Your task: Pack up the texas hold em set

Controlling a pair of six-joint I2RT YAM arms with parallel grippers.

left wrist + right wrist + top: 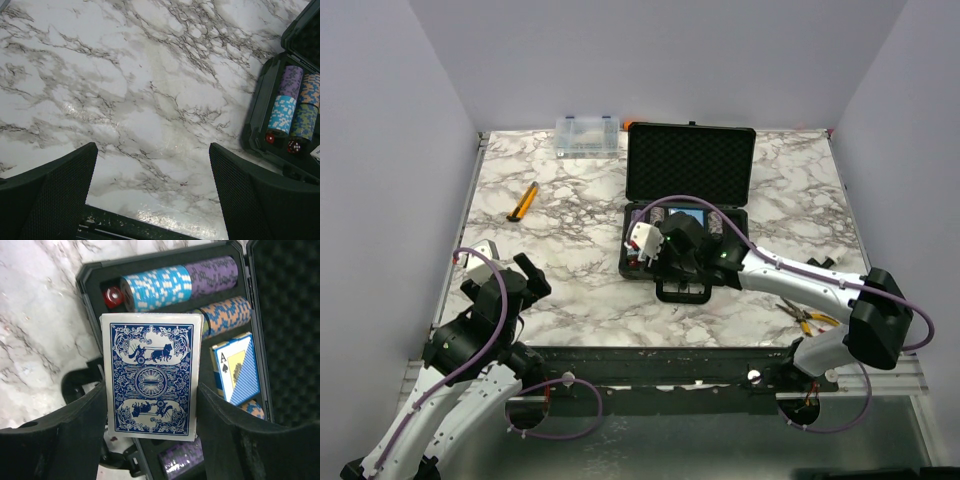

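A: Checking the case [690,165]: open, tray under my right gripper [150,412], the nearer arm. My left gripper [152,190] gapes over bare table, well apart.
B: And the held deck [150,375]?
A: Clamped, long axis parallel to the seated deck [236,369] just beside.

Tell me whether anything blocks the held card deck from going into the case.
Nothing visible does. The right gripper holds the deck over the open case; the second deck lies aside. What lies beneath the deck is hidden.

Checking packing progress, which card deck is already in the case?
The boxed deck showing an ace of spades; the chariot-backed deck is between the jaws of the right gripper.
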